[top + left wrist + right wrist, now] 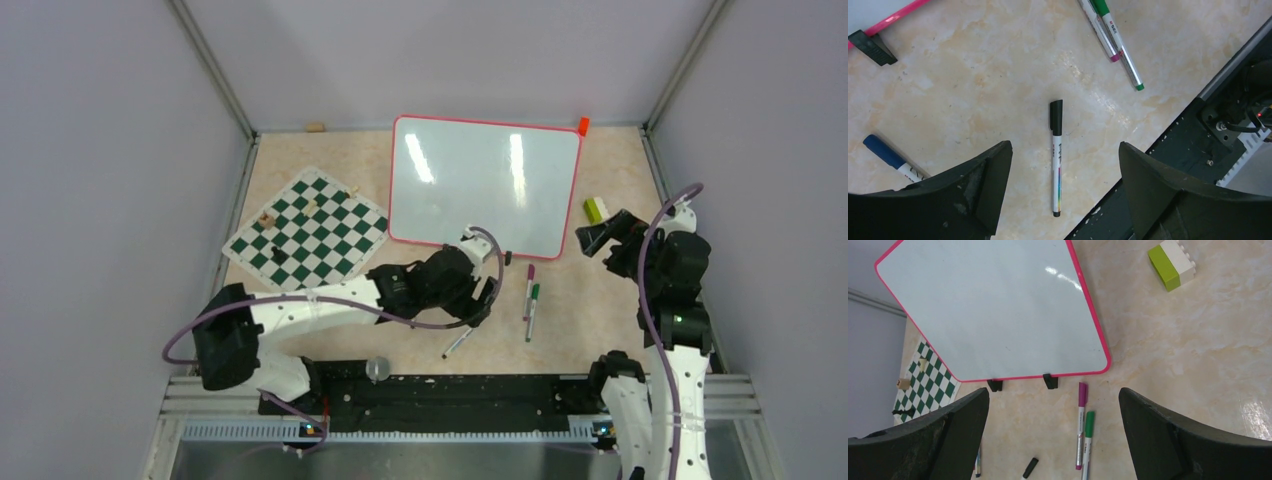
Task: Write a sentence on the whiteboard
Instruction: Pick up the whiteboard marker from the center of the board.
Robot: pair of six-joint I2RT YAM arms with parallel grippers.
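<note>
Obstructions: in the left wrist view the blue-capped marker [890, 159] is partly hidden behind one finger, and the magenta marker [1101, 31] and green marker [1120, 46] are cut off at the top edge. In the top view the left arm [440, 280] overlaps the near edge of the whiteboard [487, 180], which lies at the far middle of the desk [600, 320].

Left fingers [983, 185]: spread wide, gripping nothing. The black-capped marker [1056, 155] lies on the desk, seen in the gap between them, untouched.

Right fingers [958, 425]: spread wide, gripping nothing.
</note>
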